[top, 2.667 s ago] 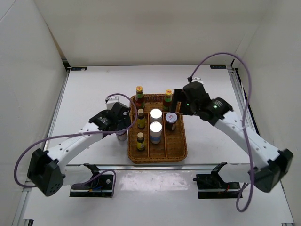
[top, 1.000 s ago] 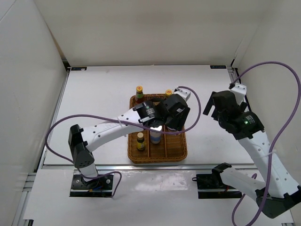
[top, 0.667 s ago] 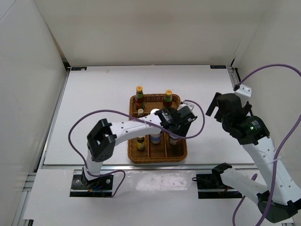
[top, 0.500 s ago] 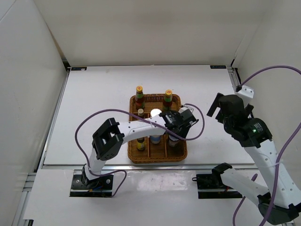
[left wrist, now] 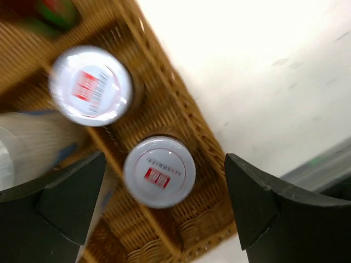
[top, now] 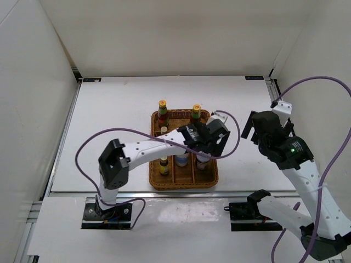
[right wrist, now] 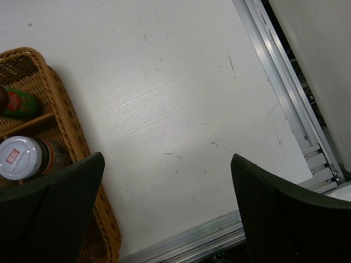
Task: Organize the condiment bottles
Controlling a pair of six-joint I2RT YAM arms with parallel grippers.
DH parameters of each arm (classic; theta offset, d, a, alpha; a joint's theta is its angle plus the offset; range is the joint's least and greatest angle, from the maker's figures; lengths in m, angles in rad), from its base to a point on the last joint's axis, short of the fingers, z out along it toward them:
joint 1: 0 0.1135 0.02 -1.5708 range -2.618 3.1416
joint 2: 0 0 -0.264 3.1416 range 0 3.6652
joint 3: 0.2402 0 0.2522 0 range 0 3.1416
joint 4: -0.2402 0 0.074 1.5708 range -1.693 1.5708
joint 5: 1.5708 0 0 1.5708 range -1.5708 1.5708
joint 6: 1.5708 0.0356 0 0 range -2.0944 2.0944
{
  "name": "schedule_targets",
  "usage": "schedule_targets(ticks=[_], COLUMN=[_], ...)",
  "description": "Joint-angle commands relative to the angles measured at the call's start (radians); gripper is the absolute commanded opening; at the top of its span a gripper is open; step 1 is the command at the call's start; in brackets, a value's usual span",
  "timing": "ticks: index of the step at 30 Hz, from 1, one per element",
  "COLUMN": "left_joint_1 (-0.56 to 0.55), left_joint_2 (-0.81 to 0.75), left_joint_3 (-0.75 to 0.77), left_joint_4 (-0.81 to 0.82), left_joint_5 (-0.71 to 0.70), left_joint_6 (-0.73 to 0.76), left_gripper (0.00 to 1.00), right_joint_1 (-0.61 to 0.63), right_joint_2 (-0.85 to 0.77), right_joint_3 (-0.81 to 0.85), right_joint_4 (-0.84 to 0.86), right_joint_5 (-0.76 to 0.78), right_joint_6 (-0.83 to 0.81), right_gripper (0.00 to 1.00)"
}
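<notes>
The brown wicker tray (top: 211, 176) holds the condiment bottles. Two tall green-necked, yellow-capped bottles (top: 162, 108) (top: 196, 112) stand at its back. Two small brown bottles (top: 164, 165) are in the left lane. My left gripper (top: 207, 143) hangs open over the right lane. In the left wrist view (left wrist: 162, 211) its jaws stand wide apart above a silver-lidded jar (left wrist: 159, 171), and a second jar (left wrist: 91, 85) stands behind it. A blue-labelled jar (top: 181, 159) is in the middle lane. My right gripper (top: 254, 126) is open and empty, raised right of the tray.
The right wrist view shows bare white table (right wrist: 181, 109), the tray's right rim (right wrist: 63, 129), one jar (right wrist: 19, 158) and the metal rail (right wrist: 285, 93) along the table's right edge. White walls enclose the table on three sides.
My left arm carried a jar from left of the tray into the right lane, let it go and now sits open above it. My right arm withdrew from the tray to the right.
</notes>
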Motion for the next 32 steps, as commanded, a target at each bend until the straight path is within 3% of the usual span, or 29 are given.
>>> schedule_targets(ticks=[1,4,8,16,22,24,26,32], left_joint_1=[-0.002,-0.002,-0.002,0.049,0.049,0.049,0.049,0.049], left_joint_2=[-0.207,-0.334,-0.625,-1.056,-1.438,-1.533,-1.543,-1.368], left_joint_3=[0.101,0.119,0.049,-0.265,-0.532,-0.614,-0.635,-0.635], left_joint_4=[-0.027,-0.098,-0.107,-0.107,-0.107,-0.107,-0.107,-0.118], left_joint_5=[-0.101,-0.192,-0.365,-0.722,-0.972,-0.996,-0.996,-1.02], left_joint_6=[0.068,0.123,0.173,0.204,0.06,0.029,0.092,0.16], left_gripper=[1.0,1.0,1.0,1.0,1.0,1.0,1.0,1.0], right_joint_1=[-0.006,-0.006,-0.006,-0.006,-0.006,-0.006,-0.006,-0.006], right_joint_2=[0.043,0.09,0.133,0.153,0.153,0.144,0.114,0.084], right_joint_3=[0.013,0.036,0.062,0.073,0.131,0.131,0.122,0.098], right_joint_4=[0.016,0.029,0.048,0.155,0.144,0.144,0.144,0.169], right_joint_5=[0.05,0.05,0.024,-0.201,-0.238,-0.238,-0.263,-0.284], right_joint_6=[-0.044,-0.065,-0.122,-0.205,-0.263,-0.272,-0.272,-0.281], right_gripper=[0.99,0.99,0.99,0.99,0.99,0.99,0.99,0.99])
